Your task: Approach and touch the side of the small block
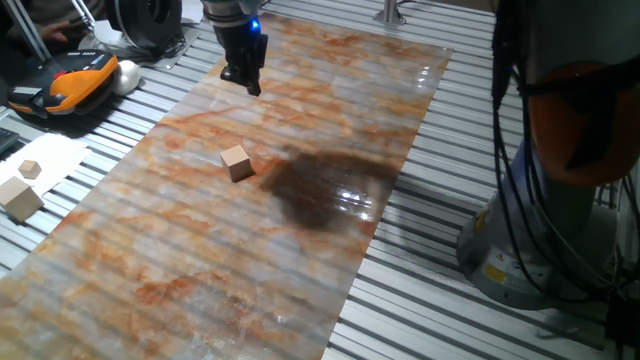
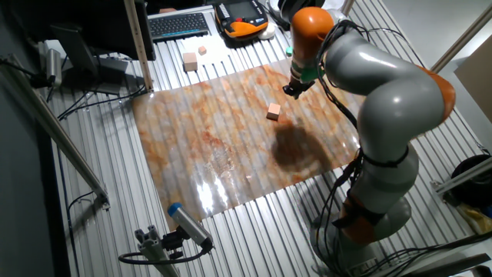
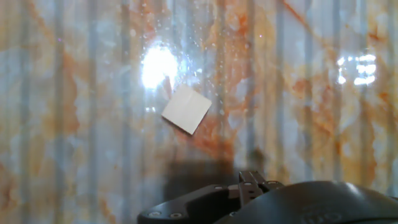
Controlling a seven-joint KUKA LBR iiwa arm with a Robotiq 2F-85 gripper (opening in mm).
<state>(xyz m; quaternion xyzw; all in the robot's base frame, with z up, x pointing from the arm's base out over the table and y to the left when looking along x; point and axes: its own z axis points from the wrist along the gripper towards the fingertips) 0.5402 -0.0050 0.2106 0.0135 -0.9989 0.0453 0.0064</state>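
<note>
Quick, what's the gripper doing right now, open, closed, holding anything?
Gripper: empty, above the marbled sheet, apart from the small block; fingers together, fully shut.

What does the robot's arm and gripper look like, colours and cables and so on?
The arm is made of rounded light grey segments with orange joint bands. Black cables run down beside its base. The gripper is black, with a blue light glowing above it, and narrows to short dark fingers.
</note>
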